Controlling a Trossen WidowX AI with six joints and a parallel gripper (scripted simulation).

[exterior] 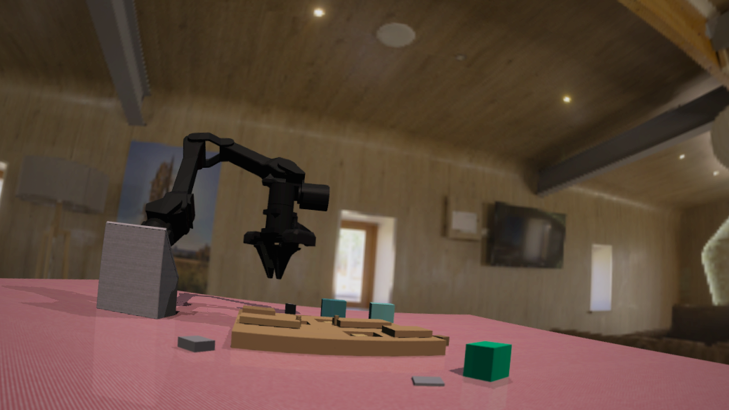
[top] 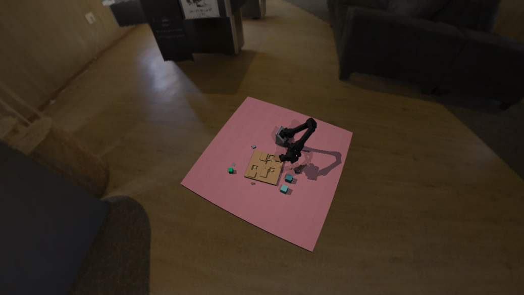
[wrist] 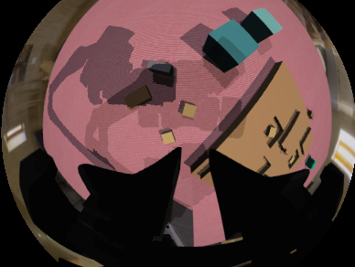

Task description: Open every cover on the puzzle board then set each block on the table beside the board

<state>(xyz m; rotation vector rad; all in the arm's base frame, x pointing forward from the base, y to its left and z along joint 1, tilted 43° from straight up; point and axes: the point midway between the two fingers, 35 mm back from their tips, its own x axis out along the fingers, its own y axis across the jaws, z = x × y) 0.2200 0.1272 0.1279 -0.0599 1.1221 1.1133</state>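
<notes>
The wooden puzzle board (top: 272, 181) (exterior: 336, 346) (wrist: 247, 123) lies flat on the pink table. Raised covers show on it in the top and exterior views, one at the front right (exterior: 407, 331), one behind it (exterior: 364, 323) and one at the left (exterior: 270, 320). Openings show beside several covers; their contents are too small to tell. My gripper (exterior: 274, 277) (wrist: 195, 152) hangs above the board's edge nearest the arm, its fingers a narrow gap apart with nothing between. A dark teal block (top: 289, 178) (exterior: 333, 307) (wrist: 233, 41) and a light teal block (top: 284, 189) (exterior: 381, 312) (wrist: 267, 20) rest beside the board.
A green block (top: 230, 170) (exterior: 487, 361) stands beyond the board's other side, near a thin grey plate (top: 233, 164) (exterior: 428, 380). A grey slab (top: 253, 146) (exterior: 195, 342) lies nearer the base. Small yellow pieces (wrist: 188, 110) (wrist: 167, 137), a brown piece (wrist: 138, 96) and a dark piece (wrist: 160, 69) lie beside the board.
</notes>
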